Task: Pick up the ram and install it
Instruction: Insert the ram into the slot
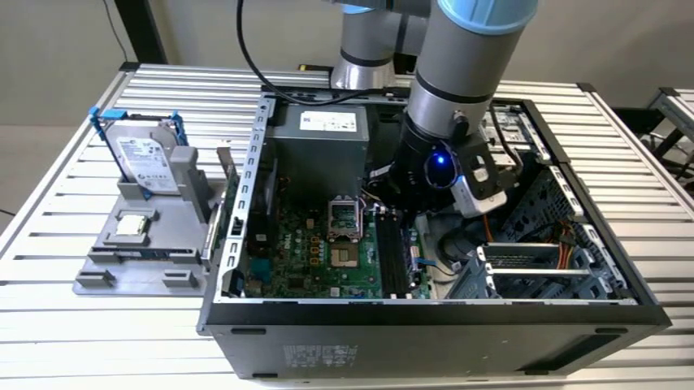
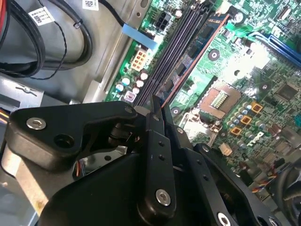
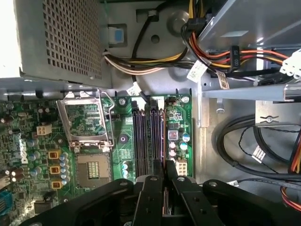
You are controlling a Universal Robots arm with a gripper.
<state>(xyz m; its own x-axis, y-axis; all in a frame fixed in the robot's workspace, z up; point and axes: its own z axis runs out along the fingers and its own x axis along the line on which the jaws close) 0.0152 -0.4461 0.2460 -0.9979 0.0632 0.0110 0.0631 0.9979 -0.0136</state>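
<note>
My gripper [image 1: 392,213] is down inside the open computer case [image 1: 434,313], above the motherboard [image 1: 314,252]. In the second wrist view its fingers [image 2: 157,106] are shut on the ram [image 2: 190,63], a thin dark stick seen edge-on that reaches forward from the fingertips. The stick runs along the black memory slots [image 2: 176,44] and lies just beside or over them; whether it touches a slot I cannot tell. In the first wrist view the gripper [image 3: 164,170] sits at the near end of the same slots [image 3: 146,136], fingers close together.
A silver hard drive in a blue frame [image 1: 146,154] and a small square chip [image 1: 132,225] rest on a grey fixture [image 1: 141,260] at the exterior view's left. Inside the case are the power supply [image 1: 325,134], the CPU socket [image 1: 343,215] and cables by the drive cage [image 1: 531,268].
</note>
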